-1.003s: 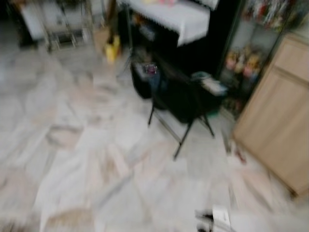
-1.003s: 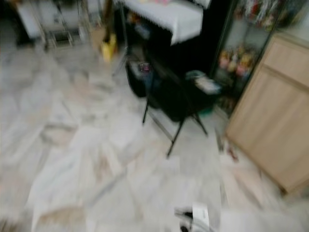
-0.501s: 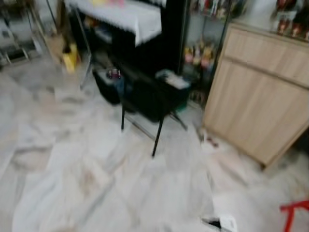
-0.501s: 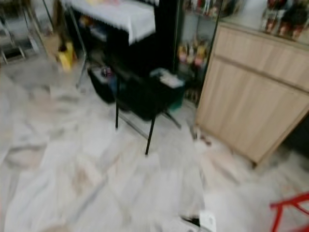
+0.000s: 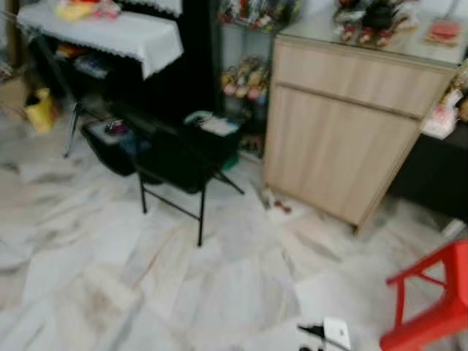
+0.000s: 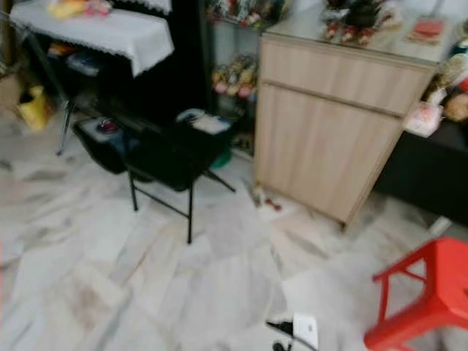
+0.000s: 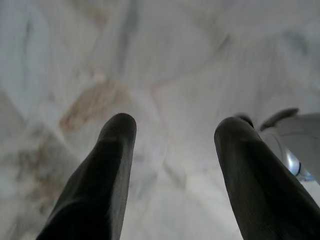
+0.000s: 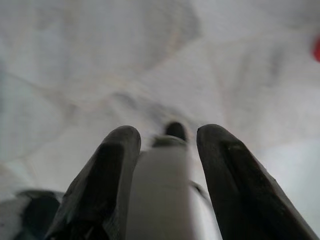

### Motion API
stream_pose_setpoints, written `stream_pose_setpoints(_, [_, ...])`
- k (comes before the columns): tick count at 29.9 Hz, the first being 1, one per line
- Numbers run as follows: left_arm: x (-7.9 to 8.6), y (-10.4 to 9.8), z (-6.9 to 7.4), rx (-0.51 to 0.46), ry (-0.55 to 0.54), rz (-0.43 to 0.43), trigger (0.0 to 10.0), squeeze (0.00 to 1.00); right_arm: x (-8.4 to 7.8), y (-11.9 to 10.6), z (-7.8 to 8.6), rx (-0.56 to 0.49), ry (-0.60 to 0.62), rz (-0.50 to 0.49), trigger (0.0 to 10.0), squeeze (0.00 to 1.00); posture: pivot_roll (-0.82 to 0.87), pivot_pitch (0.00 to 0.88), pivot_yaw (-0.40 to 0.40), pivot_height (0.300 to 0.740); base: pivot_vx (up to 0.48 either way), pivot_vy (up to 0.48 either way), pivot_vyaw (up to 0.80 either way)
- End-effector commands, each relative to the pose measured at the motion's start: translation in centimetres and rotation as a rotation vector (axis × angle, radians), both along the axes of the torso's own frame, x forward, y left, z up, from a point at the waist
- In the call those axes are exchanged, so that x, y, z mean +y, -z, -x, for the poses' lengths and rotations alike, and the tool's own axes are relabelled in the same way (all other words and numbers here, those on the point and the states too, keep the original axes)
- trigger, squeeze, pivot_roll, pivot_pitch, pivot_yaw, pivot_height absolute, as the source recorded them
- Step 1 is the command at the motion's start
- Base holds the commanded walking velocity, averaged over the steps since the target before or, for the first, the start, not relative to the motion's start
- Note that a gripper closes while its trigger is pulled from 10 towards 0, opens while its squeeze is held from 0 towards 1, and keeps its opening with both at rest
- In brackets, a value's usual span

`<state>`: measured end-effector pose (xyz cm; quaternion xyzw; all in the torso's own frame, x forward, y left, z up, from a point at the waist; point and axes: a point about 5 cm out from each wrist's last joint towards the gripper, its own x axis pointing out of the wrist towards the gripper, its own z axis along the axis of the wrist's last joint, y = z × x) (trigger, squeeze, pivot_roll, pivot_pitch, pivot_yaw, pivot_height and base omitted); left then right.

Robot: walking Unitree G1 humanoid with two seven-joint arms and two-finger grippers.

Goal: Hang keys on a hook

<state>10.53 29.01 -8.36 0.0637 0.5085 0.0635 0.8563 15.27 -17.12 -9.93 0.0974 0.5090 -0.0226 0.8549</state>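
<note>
My right gripper point(image 8: 167, 132) is open and holds nothing; beyond its fingers shows a white, flat piece point(image 8: 160, 190) with a small dark part at its tip; I cannot make out keys on it. The same white piece point(image 5: 336, 333) with a black bit beside it shows at the bottom edge of the left eye view, above the marble floor. My left gripper point(image 7: 175, 122) is open, nothing between its fingers, pointing down at the marble floor point(image 7: 165, 60).
A light wooden cabinet point(image 5: 351, 110) stands ahead on the right with ornaments on top. A black folding stand point(image 5: 175, 157) is ahead left, a white-clothed table point(image 5: 110, 33) behind it. A red plastic stool point(image 5: 439, 300) sits close on the right.
The camera has swung to the right: the cabinet slid from the right edge toward the middle and the red stool came into view. The white piece stays at the bottom edge.
</note>
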Motion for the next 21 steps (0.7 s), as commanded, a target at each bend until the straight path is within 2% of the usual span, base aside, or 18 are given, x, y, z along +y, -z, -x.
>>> stream_pose_setpoints(1, [0.4,0.2,1.5,0.042,-0.015,-0.008,10.0,0.00,0.1,0.2,0.4,0.011,-0.004,0.006,10.0,0.00,0.08,0.000,0.041,0.740,0.000,0.000,-0.64])
stream_pose_setpoints(5, [0.3,0.4,2.2,0.050,-0.043,-0.006,10.0,0.00,0.0,0.4,1.1,0.037,-0.041,0.024,10.0,0.00,0.09,0.000,0.012,0.740,0.000,0.000,-0.65])
stream_pose_setpoints(11, [0.2,0.5,2.2,0.042,-0.040,0.000,10.0,0.00,-0.1,0.4,1.2,0.039,-0.051,0.032,10.0,0.00,0.05,0.000,-0.010,0.740,0.000,0.000,-0.64])
stream_pose_setpoints(16, [-0.6,0.8,2.3,0.052,-0.035,0.024,10.0,0.00,-0.8,0.4,1.2,0.032,-0.056,0.054,10.0,0.00,0.03,0.000,0.012,0.740,0.000,0.000,-0.65])
stream_pose_setpoints(21, [-1.7,1.2,2.4,0.060,-0.021,0.043,10.0,0.00,-2.0,0.3,1.4,0.029,-0.010,0.074,10.0,0.00,0.05,0.000,0.013,0.740,0.000,0.000,-0.65])
